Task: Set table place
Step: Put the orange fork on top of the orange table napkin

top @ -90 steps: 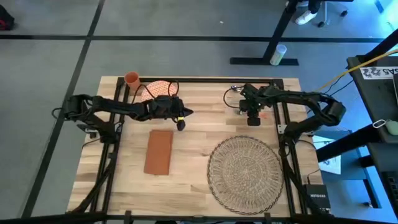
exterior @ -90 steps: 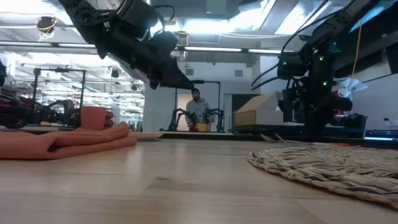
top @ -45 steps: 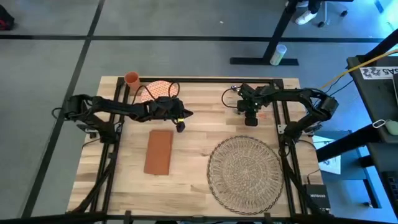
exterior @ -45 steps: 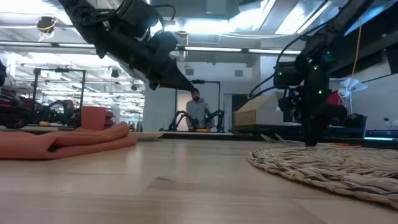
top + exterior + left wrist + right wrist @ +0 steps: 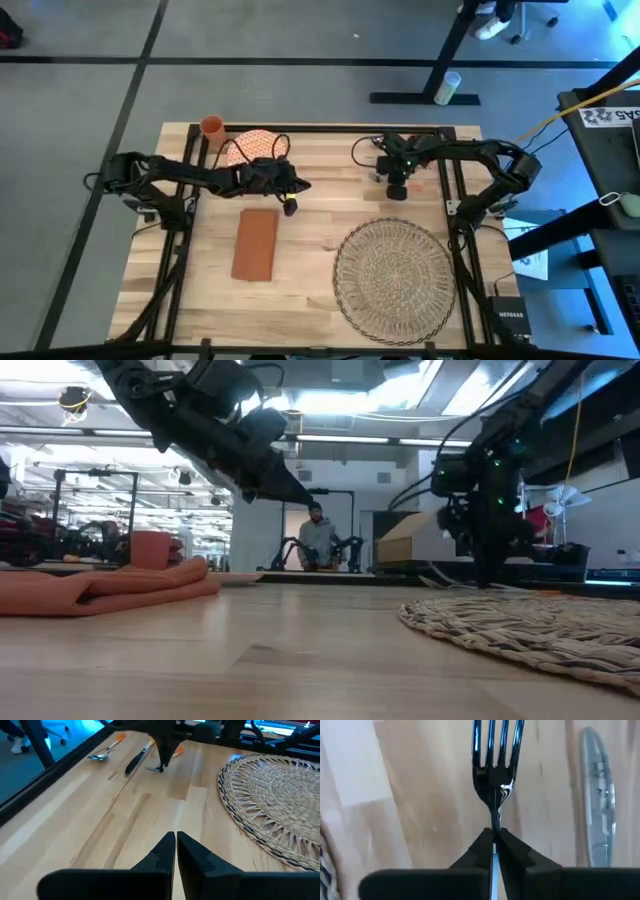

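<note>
I see the table [image 5: 310,225], light planks with black rails, carrying everything. The place [image 5: 392,279], the woven straw mat, lies flat on the table's near right part, nothing on it. A rust-orange napkin [image 5: 255,244] lies left of centre, well apart from the mat. An orange-patterned plate [image 5: 248,146] sits at the far left, partly under the left arm, with an orange cup [image 5: 211,126] beside it at the far edge. My left gripper [image 5: 290,203] hangs above the table just beyond the napkin's far end, fingers [image 5: 165,851] pressed together on nothing. My right gripper [image 5: 397,188] stands beyond the mat, fingers [image 5: 487,845] clamped on a fork [image 5: 496,775] by its neck. A knife [image 5: 598,795] lies on the table beside the fork.
</note>
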